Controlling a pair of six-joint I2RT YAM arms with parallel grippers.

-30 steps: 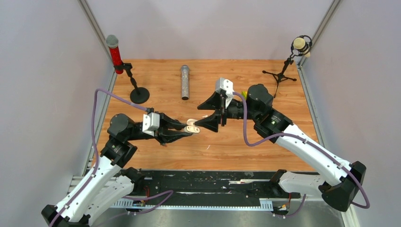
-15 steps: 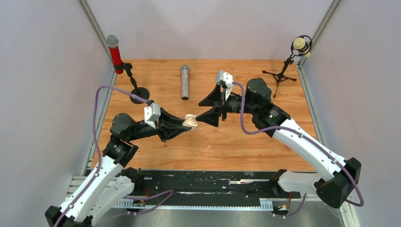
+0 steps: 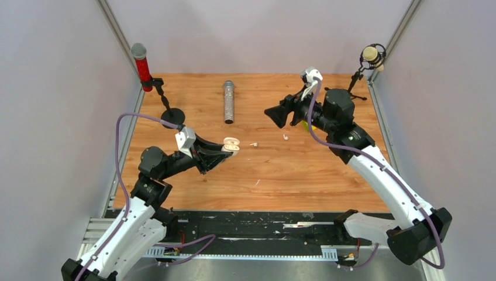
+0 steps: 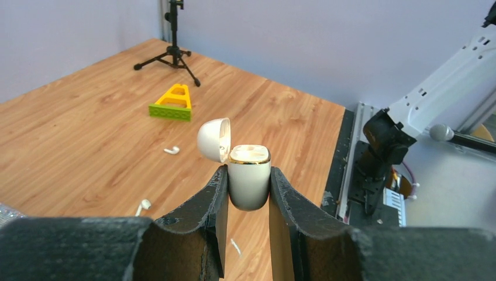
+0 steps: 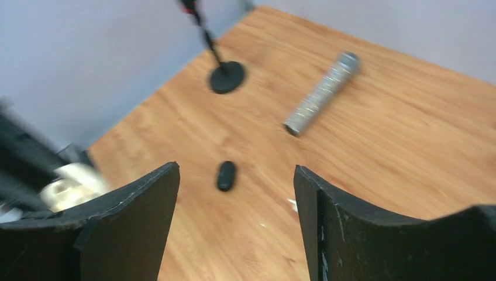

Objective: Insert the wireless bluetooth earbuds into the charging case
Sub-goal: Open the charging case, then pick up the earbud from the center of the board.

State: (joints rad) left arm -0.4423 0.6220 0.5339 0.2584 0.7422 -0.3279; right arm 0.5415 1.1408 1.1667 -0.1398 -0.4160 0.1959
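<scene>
My left gripper (image 4: 248,174) is shut on the white charging case (image 4: 249,186) and holds it upright above the table. Its lid (image 4: 213,139) is flipped open. From above, the case (image 3: 231,143) sticks out of the left gripper (image 3: 227,148) left of centre. Two white earbuds (image 3: 254,144) (image 3: 285,137) lie on the wood to its right, and the left wrist view shows them as well (image 4: 171,150) (image 4: 144,205). My right gripper (image 3: 277,116) is raised at the back right, open and holding nothing. In its wrist view its jaws (image 5: 236,170) frame a small black oval object (image 5: 226,175).
A silver microphone (image 3: 228,102) lies at the back centre. A red microphone on a round-based stand (image 3: 172,117) is at the back left, and a tripod microphone (image 3: 349,88) at the back right. A yellow and green block (image 4: 171,103) sits behind the earbuds. A thin white sliver (image 3: 257,182) lies near the front.
My right gripper has pulled away from the case toward the back right, opening wider. The left gripper has carried the case slightly back. The two white earbuds are now uncovered.
</scene>
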